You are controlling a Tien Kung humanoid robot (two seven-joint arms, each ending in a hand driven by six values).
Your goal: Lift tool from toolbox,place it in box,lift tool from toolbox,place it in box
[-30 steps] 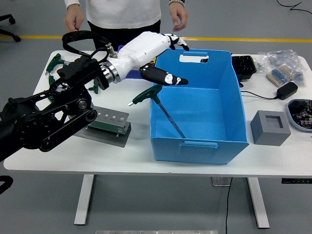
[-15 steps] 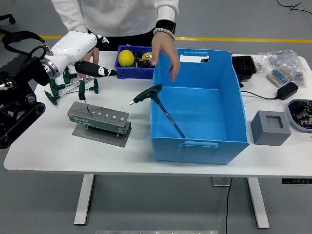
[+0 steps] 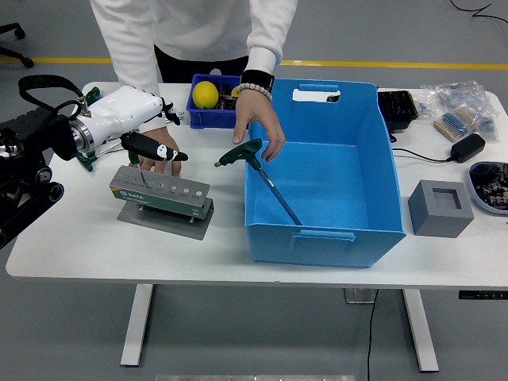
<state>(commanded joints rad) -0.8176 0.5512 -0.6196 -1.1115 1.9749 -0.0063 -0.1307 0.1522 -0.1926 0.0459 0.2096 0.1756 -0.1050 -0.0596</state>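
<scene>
White table [image 3: 71, 246] on grey floor, yellow line behind. Landmark: blue box [image 3: 349, 230], open top, middle of table. One T-handle tool [image 3: 258, 171] propped over box's left wall, green handle outside the rim, shaft slanting down onto box floor. Left of box: grey toolbox [image 3: 171, 196] with row of holes, one tool [image 3: 135, 163] upright in a slot. Further left of box, more green handles mostly hidden behind arm. Small blue bin [image 3: 208, 117] with yellow ball [image 3: 205, 94] at box's far-left corner. Grey block [image 3: 440, 208] right of box.

Change over last second: left hand [image 3: 139, 135] gone from above box's left rim, back over toolbox's left end; now hovering at the slotted tool, dark fingers [image 3: 155, 148] extended, nothing pinched, contact with handle not clear. Right hand not in view. Person's hand [image 3: 258, 135] newly down at box's left rim, touching or just beside propped tool's handle; other hand [image 3: 159, 163] low behind toolbox.

Meaning, as judgement: first drop done but sloppy, tool half out; person probably tidying. Second lift starting, grasp not yet made.
</scene>
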